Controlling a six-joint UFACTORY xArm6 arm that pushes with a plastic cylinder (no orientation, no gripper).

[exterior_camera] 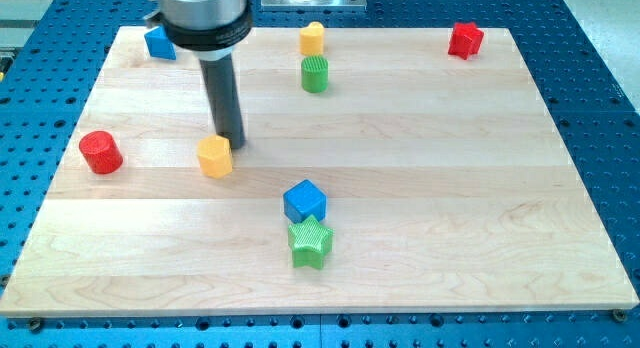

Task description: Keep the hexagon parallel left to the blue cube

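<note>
The orange hexagon [215, 156] lies left of the board's middle. My tip [234, 144] stands just to its upper right, touching or nearly touching it. The blue cube [305, 201] lies to the lower right of the hexagon, below the board's middle. A green star [310, 242] sits right below the blue cube, touching it.
A red cylinder [100, 152] lies at the left edge. A second blue block [159, 42] sits at the top left, partly behind the arm. A yellow block [313, 37] and green cylinder [315, 74] stand top centre. A red block [465, 39] lies top right.
</note>
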